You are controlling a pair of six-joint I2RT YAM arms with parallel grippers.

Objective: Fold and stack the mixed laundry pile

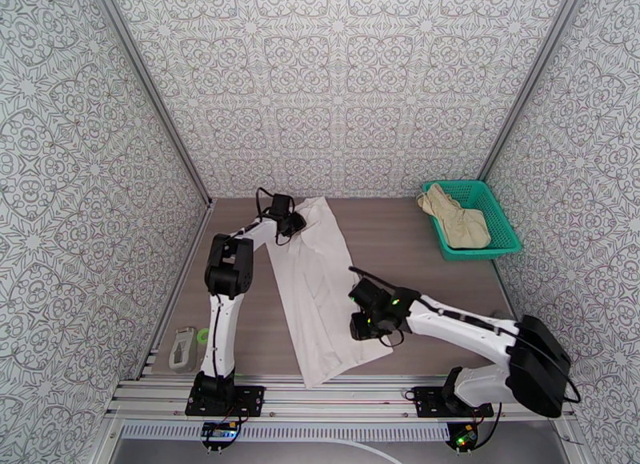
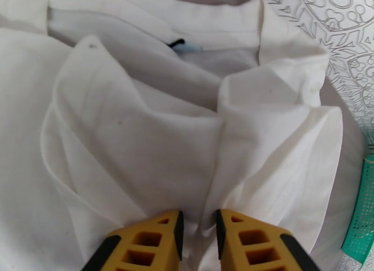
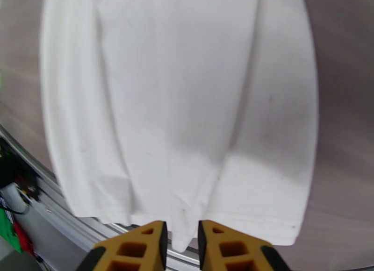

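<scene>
As the jaws of the left gripper (image 2: pixel 198 232) are closed on the collar end of the white T-shirt (image 2: pixel 140 141), and those of the right gripper (image 3: pixel 182 243) hover empty near its hem, both ends should, once the hem is gripped too, be raised evenly, taut, at frame centre; the shorts (image 1: pixel 460 218) are seen in the basket (image 1: pixel 506 238), upper right.

Table (image 1: pixel 384 238) lies bare between T-shirt (image 1: pixel 316 298) and basket (image 1: pixel 478 254)

The wooden table (image 1: pixel 392 234) carries a long white T-shirt (image 1: pixel 316 298) and a green basket (image 1: pixel 480 254).
</scene>
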